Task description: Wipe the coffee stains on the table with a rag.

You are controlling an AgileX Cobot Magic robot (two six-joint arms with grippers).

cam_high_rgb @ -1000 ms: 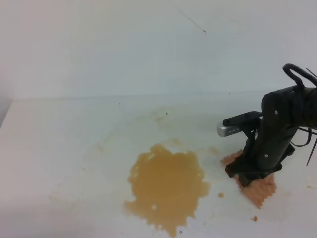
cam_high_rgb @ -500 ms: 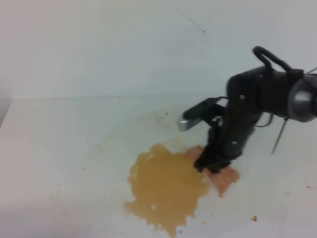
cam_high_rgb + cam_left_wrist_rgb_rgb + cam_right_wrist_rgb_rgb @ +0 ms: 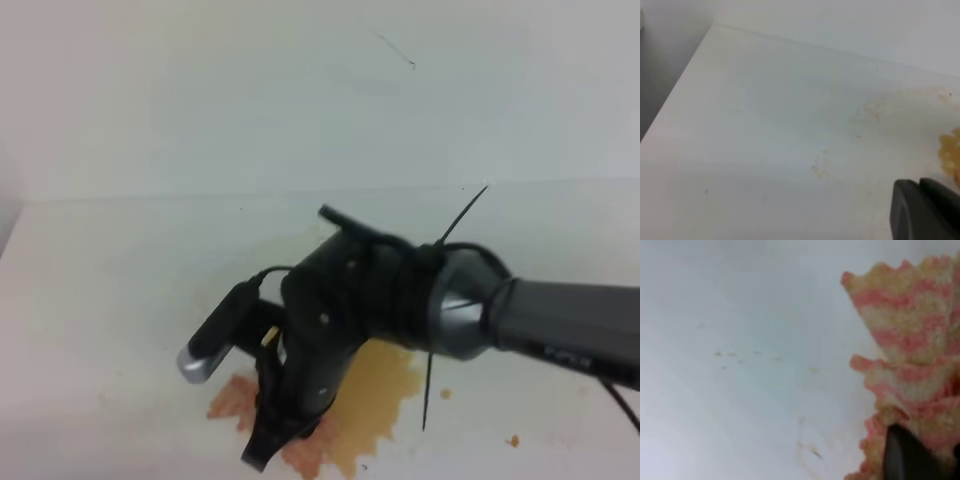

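The right gripper (image 3: pixel 268 440) is reaching way across to the left side, down at the near edge of the table (image 3: pixel 110 300), and it's pressed onto the rag (image 3: pixel 235 398). Can't actually tell whether its jaws are clamped on the cloth or just pushing it down — the arm's bulk hides that from above, and the right wrist view only catches one dark fingertip (image 3: pixel 907 452) sitting on the fabric.

The rag pokes out on both sides of the gripper: a pinkish patch to the left of it and another bit right under it at the near edge. Up close it's wrinkled, with tan soaked into the pink stripes and that zigzag edge (image 3: pixel 905 340) showing.

The coffee stains (image 3: pixel 375 385) lie just right of the rag, touching it, with most of the puddle hidden under the arm. A couple of small brown specks (image 3: pixel 513 440) sit further right near the front, and there's a faint smear toward the far middle of the table.

The left gripper (image 3: pixel 925 210) only shows as a dark corner in its own camera — can't tell its state. That view also catches pale brown marks (image 3: pixel 819 167) on the table and the puddle's edge at far right.
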